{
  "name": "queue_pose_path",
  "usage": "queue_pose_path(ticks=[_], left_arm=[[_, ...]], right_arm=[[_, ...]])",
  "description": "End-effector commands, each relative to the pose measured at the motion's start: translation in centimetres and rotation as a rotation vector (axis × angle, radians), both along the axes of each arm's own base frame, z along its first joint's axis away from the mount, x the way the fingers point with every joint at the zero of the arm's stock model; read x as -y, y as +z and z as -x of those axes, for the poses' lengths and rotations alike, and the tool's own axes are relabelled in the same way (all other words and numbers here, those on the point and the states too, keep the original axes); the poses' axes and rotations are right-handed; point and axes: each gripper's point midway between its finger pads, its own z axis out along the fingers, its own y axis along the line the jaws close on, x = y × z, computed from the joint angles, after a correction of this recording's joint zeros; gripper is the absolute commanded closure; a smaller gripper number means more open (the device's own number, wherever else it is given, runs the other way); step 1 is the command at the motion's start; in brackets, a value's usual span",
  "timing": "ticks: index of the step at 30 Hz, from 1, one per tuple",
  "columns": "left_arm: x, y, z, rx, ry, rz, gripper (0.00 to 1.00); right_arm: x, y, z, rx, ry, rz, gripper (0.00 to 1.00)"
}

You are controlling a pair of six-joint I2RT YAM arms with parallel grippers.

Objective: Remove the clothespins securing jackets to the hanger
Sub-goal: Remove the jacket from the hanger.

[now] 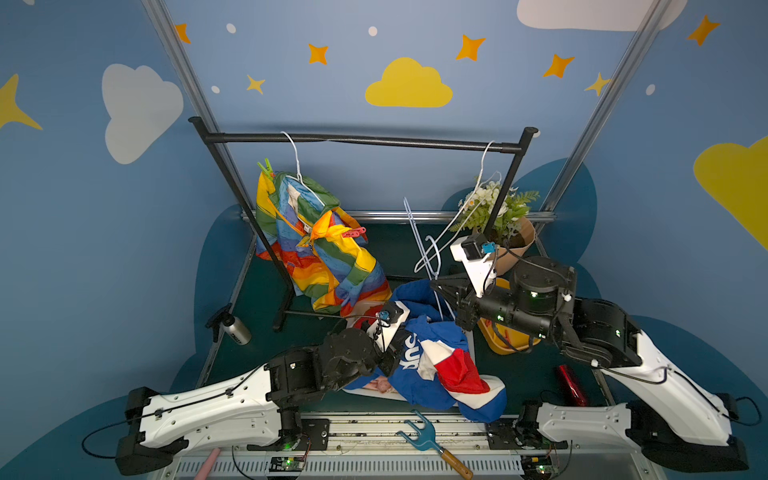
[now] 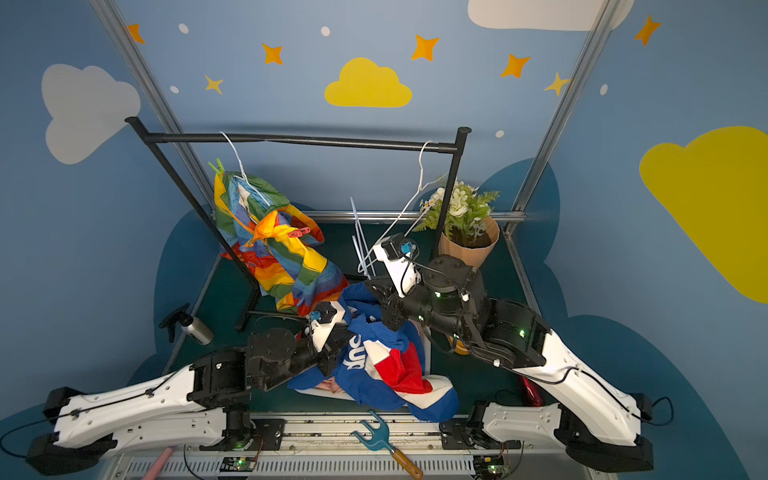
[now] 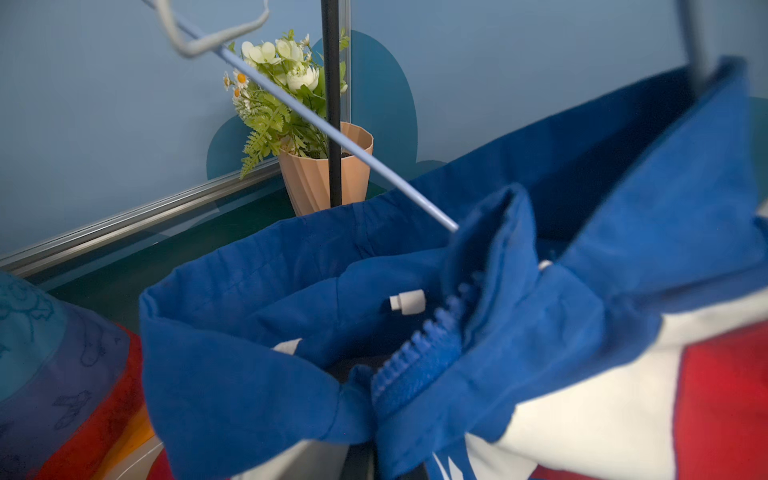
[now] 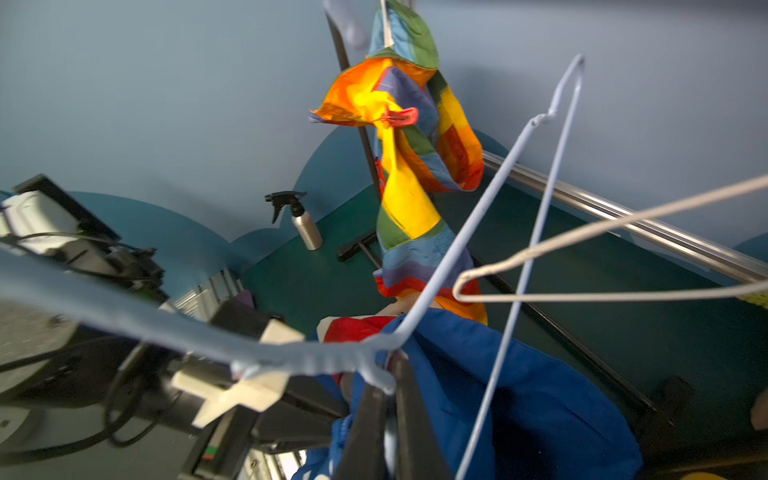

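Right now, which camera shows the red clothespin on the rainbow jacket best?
The right wrist view: the red clothespin is close and unobstructed, clamped on a yellow fold of the rainbow jacket. Both top views show it smaller. The left wrist view shows only a corner of that jacket, no clothespin.

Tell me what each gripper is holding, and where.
Right gripper: light-blue wire hanger, pinched at its twisted neck. Left gripper: blue jacket, apparently by the zipper edge below the collar.

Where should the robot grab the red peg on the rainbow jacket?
Probably by its two free tail ends. The red peg lies nearly level, its biting end pinched on a yellow fold of the rainbow jacket, tails poking out into open air. Come in from that open side and squeeze.
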Motion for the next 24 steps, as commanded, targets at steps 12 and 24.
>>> queue_pose_path(ticks=[12, 24], left_arm=[[0.1, -0.5, -0.3, -0.009, 0.013, 0.001, 0.96], [1.3, -0.7, -0.8, -0.007, 0.011, -0.011, 0.96]], right_arm=[[4.3, -1.2, 1.5, -0.002, -0.157, -0.060, 1.00], [2.5, 2.5, 0.9, 0.125, -0.189, -0.083, 1.00]])
